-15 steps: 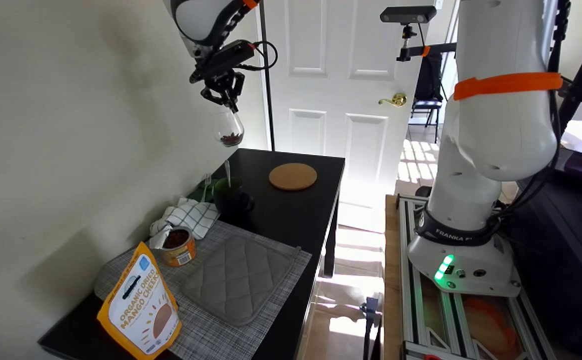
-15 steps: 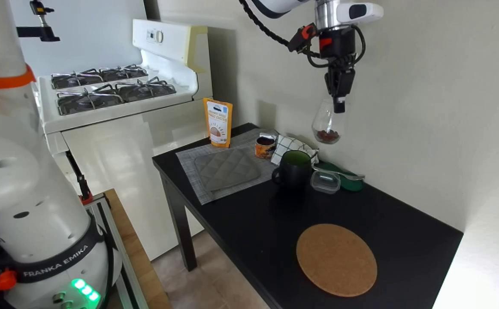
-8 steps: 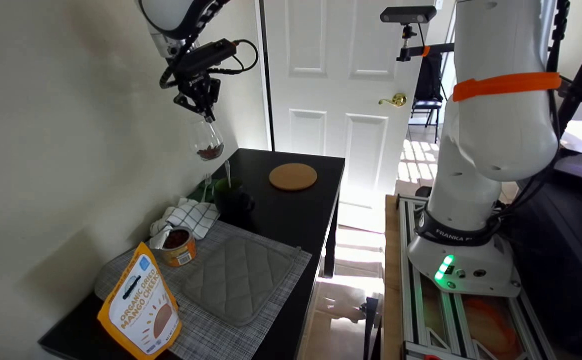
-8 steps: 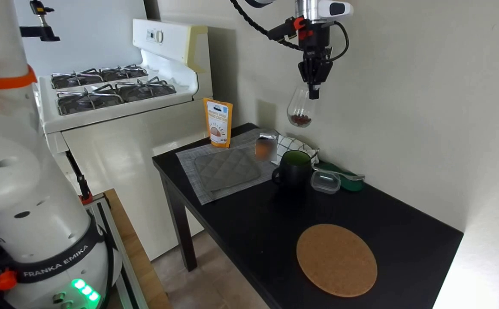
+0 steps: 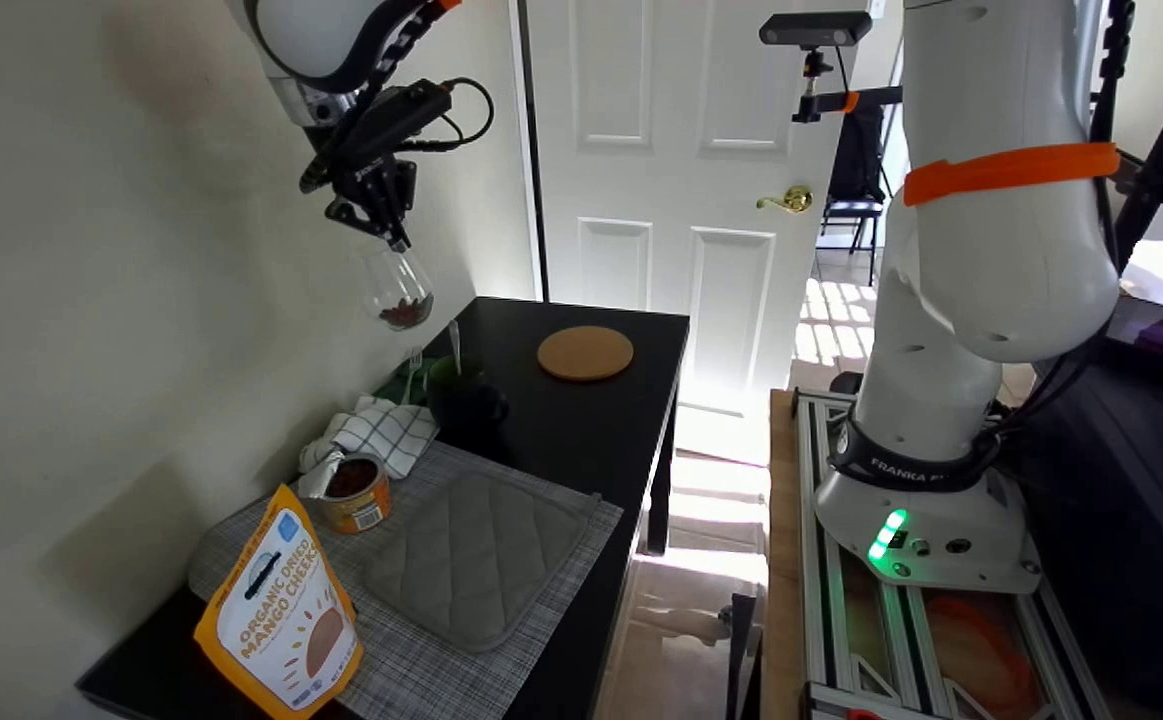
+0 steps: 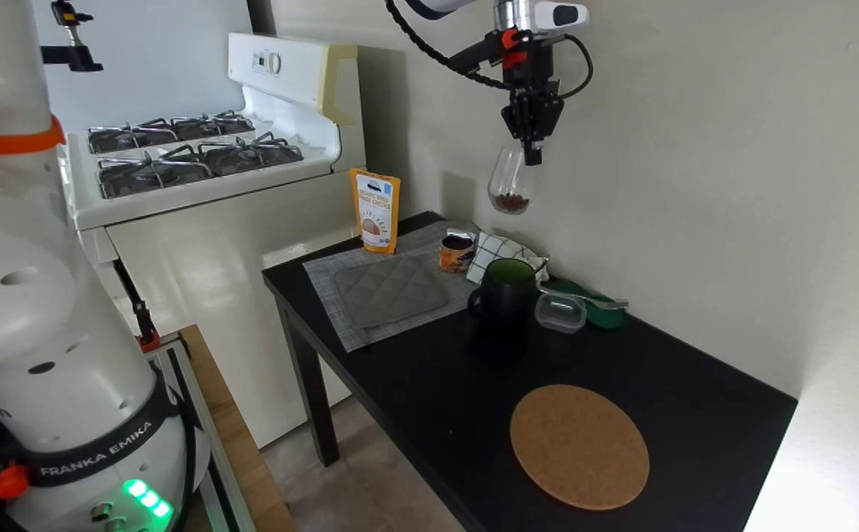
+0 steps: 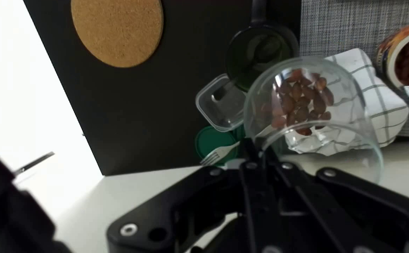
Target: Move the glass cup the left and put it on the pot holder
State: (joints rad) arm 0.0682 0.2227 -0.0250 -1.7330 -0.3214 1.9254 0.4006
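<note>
The glass cup [image 5: 396, 285] is see-through, with several reddish-brown nuts in its bottom. It hangs tilted in the air near the wall, above the back of the table, also in an exterior view [image 6: 509, 181]. My gripper [image 5: 399, 246] is shut on the cup's rim, with one wall of the glass between the fingertips. The wrist view shows the gripper [image 7: 260, 149] on the left side of the rim of the glass cup [image 7: 306, 102]. The pot holder [image 5: 481, 560], square, grey and quilted, lies flat on a woven placemat [image 5: 566, 600], apart from the cup; it also shows in an exterior view [image 6: 388, 292].
A black mug [image 6: 503, 295] with a utensil stands beside the placemat. An opened can [image 5: 359, 500], a checkered cloth [image 5: 386, 435] and a mango bag [image 5: 286, 615] line the wall side. A clear container [image 6: 560, 314], green lid [image 6: 606, 316] and cork disc [image 6: 580, 447] are on the table.
My gripper has carried the glass cup to the left in both exterior views, along the wall, slowing in the last half second. The things on the table have not moved.
</note>
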